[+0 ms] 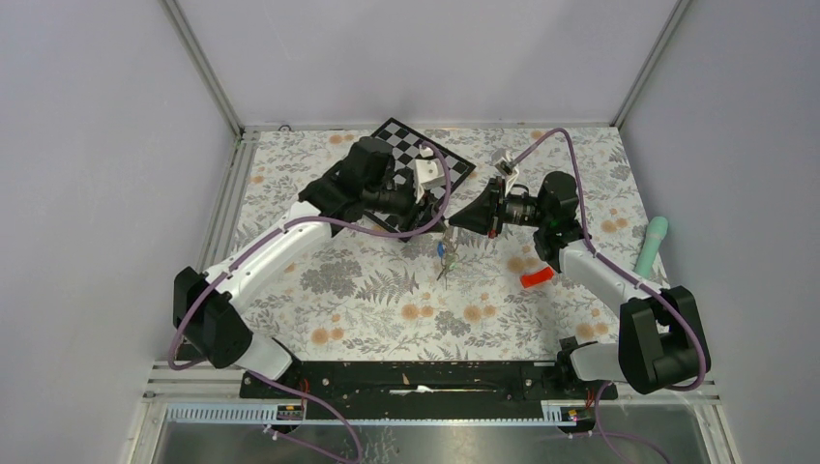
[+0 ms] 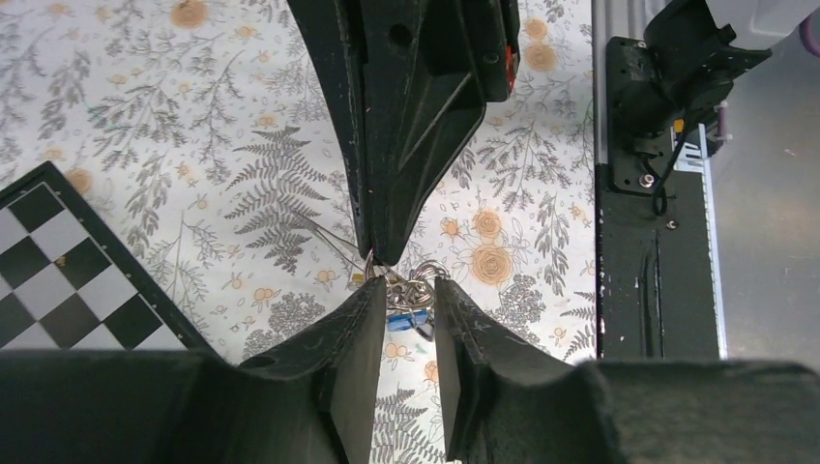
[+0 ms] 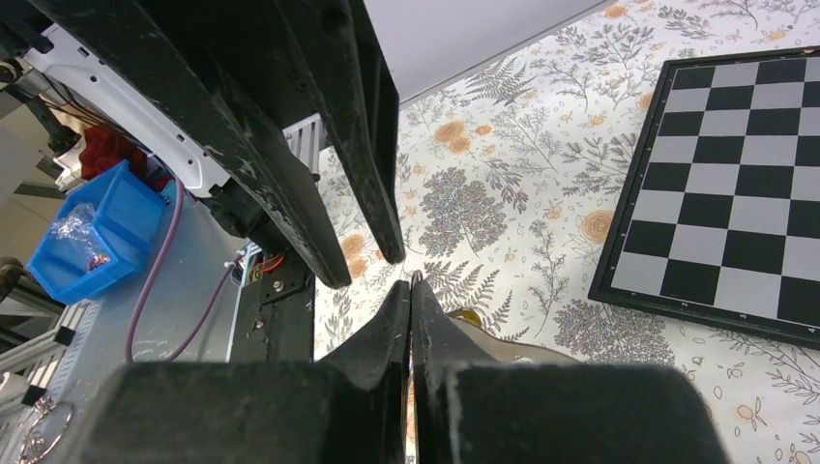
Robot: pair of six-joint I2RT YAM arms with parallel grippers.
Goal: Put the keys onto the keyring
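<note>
Two claws tip to tip | my left claw [image 2: 408, 290] spread by keys [image 1: 442, 255] | my right claw [image 3: 411, 290] pinches keyring [image 2: 418, 275]

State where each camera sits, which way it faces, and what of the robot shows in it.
Top external: above and behind the bases, looking down on the table; both arms show, the left end effector and right end effector meeting by the keys.
Left wrist: on the left arm, looking past its own fingers at the opposing tip and the floral table.
Right wrist: on the right arm, looking past its own closed fingers toward the left arm's fingers.
Shared: both wrist views catch the checkerboard.
</note>
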